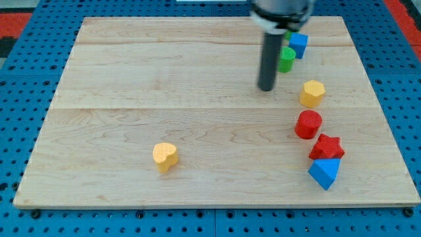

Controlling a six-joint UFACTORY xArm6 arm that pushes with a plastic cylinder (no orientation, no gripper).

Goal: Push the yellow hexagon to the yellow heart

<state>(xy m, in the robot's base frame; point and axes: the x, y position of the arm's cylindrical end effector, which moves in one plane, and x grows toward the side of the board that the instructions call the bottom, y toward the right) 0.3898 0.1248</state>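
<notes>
Contact should come from the yellow hexagon's [313, 93] far side, so I must circle right of it and shove left and downward toward the yellow heart [165, 156], far to its lower left. My tip [266, 89] stands just left of the hexagon, touching nothing, no jaws to open.

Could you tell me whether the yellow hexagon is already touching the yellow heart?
No. The yellow hexagon sits at the view's right, far from the yellow heart.
</notes>
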